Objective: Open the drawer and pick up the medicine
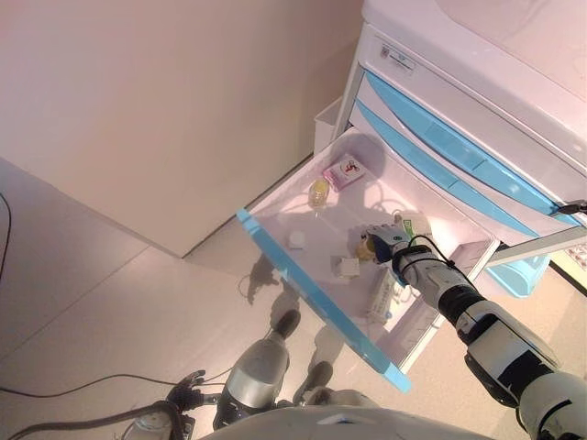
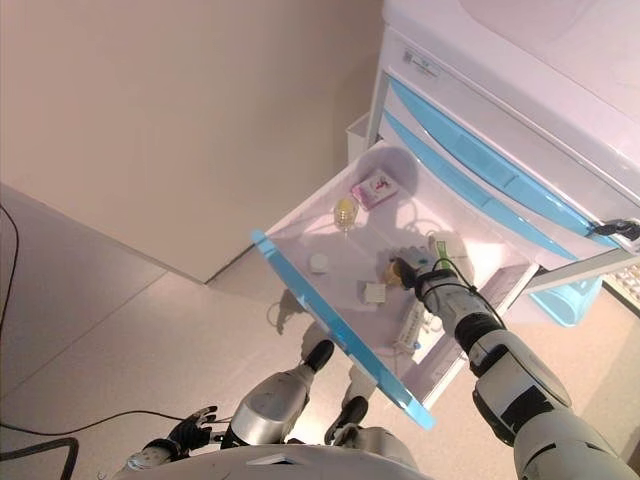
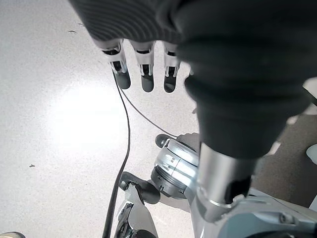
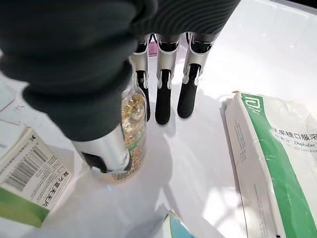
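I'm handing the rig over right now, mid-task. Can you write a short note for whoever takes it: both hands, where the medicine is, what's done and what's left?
Right hand: inside the open drawer, fingers straight, thumb beside the clear bottle of yellow capsules; nothing gripped yet.
Left hand: idle, low over the floor, fingers relaxed and open.
Also in the drawer: green-and-white packet, small boxes, pink pack, another small yellow bottle towards the back.
Done: drawer is open.
Left: close the right hand on the bottle and lift it out.

Boxes [image 4: 29, 173] and pouch [image 4: 270, 163] flanking bottle [image 4: 132, 124]
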### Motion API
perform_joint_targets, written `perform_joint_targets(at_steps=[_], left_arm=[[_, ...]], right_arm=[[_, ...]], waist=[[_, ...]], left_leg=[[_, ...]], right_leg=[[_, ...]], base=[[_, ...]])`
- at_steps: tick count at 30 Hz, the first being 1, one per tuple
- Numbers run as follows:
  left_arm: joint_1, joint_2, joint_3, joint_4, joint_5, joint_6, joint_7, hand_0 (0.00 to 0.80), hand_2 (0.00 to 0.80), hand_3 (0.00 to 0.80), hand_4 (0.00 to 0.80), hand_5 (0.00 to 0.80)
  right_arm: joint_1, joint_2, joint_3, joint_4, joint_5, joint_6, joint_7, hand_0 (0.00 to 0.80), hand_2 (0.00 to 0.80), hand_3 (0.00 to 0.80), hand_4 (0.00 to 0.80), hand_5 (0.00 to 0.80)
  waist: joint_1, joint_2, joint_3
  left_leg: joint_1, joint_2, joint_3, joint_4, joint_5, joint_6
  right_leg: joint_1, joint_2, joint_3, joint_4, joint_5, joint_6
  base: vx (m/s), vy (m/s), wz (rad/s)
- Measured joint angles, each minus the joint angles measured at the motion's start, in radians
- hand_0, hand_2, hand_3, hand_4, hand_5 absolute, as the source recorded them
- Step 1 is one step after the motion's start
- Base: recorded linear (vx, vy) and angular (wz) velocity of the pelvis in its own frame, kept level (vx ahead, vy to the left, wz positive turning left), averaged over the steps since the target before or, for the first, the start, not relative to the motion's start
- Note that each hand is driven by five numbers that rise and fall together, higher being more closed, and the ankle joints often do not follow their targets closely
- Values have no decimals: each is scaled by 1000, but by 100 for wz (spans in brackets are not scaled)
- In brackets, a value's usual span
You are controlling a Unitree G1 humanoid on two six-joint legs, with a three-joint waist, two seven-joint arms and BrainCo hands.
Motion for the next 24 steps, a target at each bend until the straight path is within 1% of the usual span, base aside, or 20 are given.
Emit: perform_joint_targets(at_steps=[1, 18, 21, 24], left_arm=[[0, 0, 0, 0, 0, 0, 0, 0, 0, 0, 0, 0], [0, 0, 0, -1, 13, 0, 0, 0, 0, 0, 0, 0], [0, 0, 1, -5, 17, 1, 1, 0, 0, 0, 0, 0], [0, 0, 2, -17, 18, 7, 1, 0, 0, 0, 0, 0]], right_arm=[[0, 0, 0, 1, 0, 0, -2, 800, 800, 800, 800, 800], [-6, 0, 0, -10, 1, 4, -12, 800, 800, 800, 800, 800], [-3, -8, 0, -66, 1, 3, 3, 800, 800, 800, 800, 800], [2, -42, 0, -223, 3, -5, 54, 800, 800, 800, 800, 800]], waist=[[0, 0, 0], [-1, 0, 0], [-6, 0, 0], [-12, -1, -1]], left_leg=[[0, 0, 0, 0, 0, 0], [1, 0, 0, 0, 0, 0], [3, 1, 1, 0, 0, 1], [11, 3, 16, 0, 0, 5]], right_leg=[[0, 0, -1, -1, 0, 0], [2, 1, 0, -5, 0, 0], [3, 1, 2, -6, 0, 0], [4, 1, 17, -5, 2, -3]], base=[[0, 0, 0], [0, 0, 0], [-7, -11, -1], [-21, -34, -14]])
